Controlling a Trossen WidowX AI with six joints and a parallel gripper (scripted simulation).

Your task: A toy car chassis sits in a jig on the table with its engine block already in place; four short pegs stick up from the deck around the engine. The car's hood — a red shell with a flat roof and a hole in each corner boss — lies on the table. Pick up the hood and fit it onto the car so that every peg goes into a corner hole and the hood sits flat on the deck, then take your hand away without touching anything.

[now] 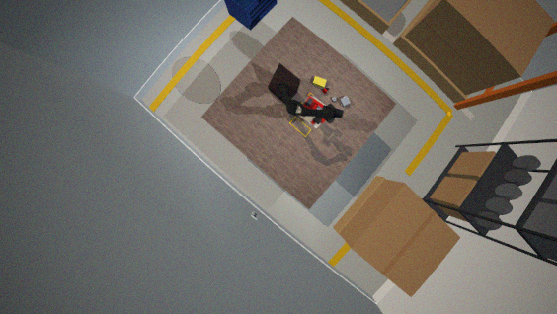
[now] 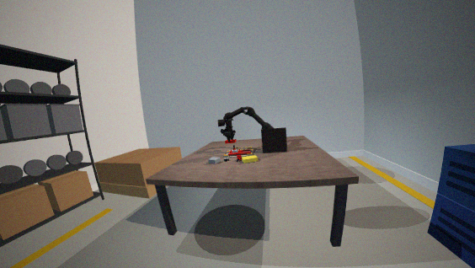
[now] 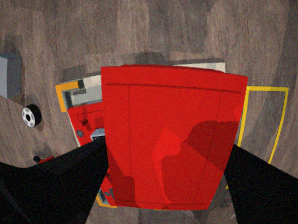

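The red hood (image 2: 230, 142) (image 3: 170, 107) is held roof up, clear of the table. My gripper (image 2: 230, 139) (image 3: 169, 145) is shut on it, one black finger at each long side. The hood hangs above the car and jig, covering much of them in the wrist view. The red chassis (image 1: 312, 102) (image 2: 241, 153) shows to the left of the hood in the wrist view, with a grey piece of the engine block (image 3: 98, 133) at the hood's edge. The pale jig (image 3: 91, 84) shows beyond the hood's far edge. The pegs and the hood's corner holes cannot be made out.
A grey block (image 1: 345, 101) (image 2: 215, 160) (image 3: 9, 76), a wheel (image 3: 31, 115), a small red part (image 1: 325, 91) and a yellow block (image 1: 320, 81) (image 2: 249, 158) lie beside the jig. A yellow outline (image 3: 267, 88) is on the other side. A black box (image 1: 283, 82) (image 2: 274, 140) stands at the arm's base.
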